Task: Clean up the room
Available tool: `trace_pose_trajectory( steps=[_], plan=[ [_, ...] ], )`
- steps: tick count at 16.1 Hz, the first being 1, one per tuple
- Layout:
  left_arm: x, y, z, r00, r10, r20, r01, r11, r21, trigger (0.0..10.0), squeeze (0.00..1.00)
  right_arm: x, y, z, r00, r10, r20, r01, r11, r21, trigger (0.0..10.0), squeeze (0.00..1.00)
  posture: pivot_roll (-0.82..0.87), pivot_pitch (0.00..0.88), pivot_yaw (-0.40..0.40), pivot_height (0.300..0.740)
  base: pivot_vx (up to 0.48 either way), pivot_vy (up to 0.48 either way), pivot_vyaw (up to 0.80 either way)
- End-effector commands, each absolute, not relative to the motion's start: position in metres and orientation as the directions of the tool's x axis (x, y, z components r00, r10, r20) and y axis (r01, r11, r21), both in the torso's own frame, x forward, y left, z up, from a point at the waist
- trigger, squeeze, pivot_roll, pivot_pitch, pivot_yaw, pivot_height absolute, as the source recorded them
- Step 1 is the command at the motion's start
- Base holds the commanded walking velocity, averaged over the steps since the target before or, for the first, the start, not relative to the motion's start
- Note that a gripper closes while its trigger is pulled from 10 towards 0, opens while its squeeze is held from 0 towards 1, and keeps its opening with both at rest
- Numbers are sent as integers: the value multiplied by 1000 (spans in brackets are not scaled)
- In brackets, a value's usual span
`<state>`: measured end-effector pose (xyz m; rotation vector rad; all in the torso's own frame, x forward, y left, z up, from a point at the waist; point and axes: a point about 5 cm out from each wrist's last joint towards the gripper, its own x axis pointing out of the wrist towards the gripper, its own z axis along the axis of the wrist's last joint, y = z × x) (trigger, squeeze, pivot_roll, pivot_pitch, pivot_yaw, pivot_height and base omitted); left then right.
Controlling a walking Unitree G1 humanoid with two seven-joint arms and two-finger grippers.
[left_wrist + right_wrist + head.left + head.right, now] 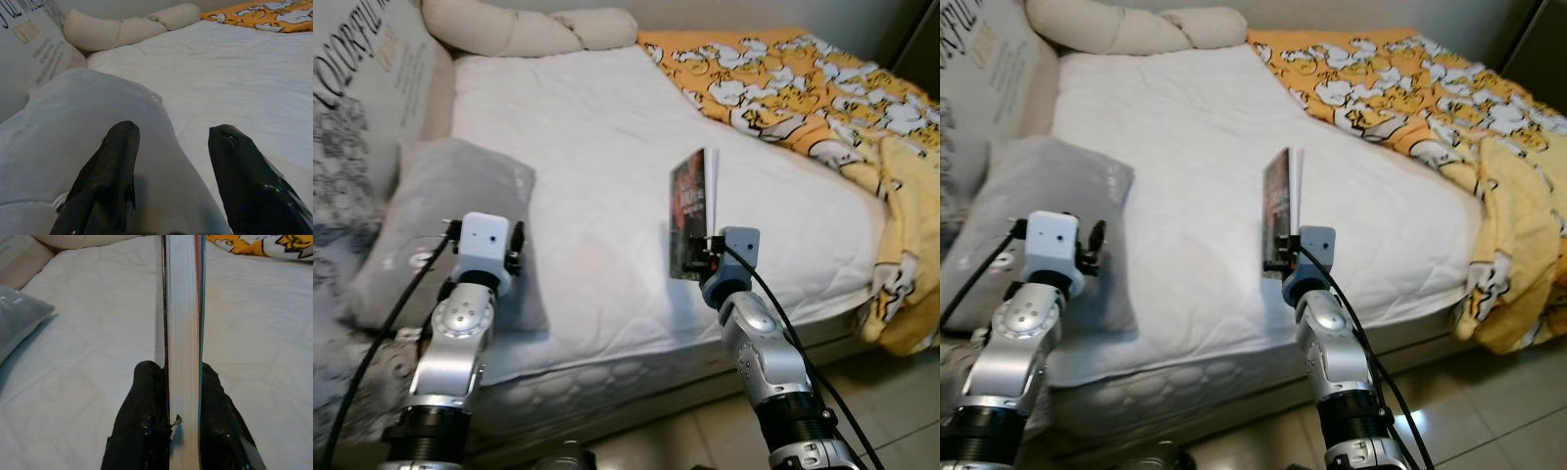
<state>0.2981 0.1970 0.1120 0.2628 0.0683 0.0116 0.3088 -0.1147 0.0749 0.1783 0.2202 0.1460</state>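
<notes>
Looking forward and down from the head, both eye views taking in the white bed (597, 147) and both arms, the right eye shifted slightly sideways. Peering close along the left gripper (171, 171) over the grey pillow (63, 127) toward the bed's head. Staring along the right gripper (183, 421) at the book (183, 323) edge-on, sharing the same mattress.

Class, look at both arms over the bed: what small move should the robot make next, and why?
Probably carry the book away from the bed toward somewhere it belongs. The right hand already grips it upright by its lower edge, above the white sheet, while the left hand is open over the grey pillow.
</notes>
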Motion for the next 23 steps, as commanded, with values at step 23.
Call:
trace_pose_trajectory(
  steps=[23],
  plan=[
    [306,183,116,998,-47,-47,57,972,226,10000,0,316,-131,87,981,102,-163,-79,987,142,10000,0,86,0,-15,740,72,0,0]
  ],
)
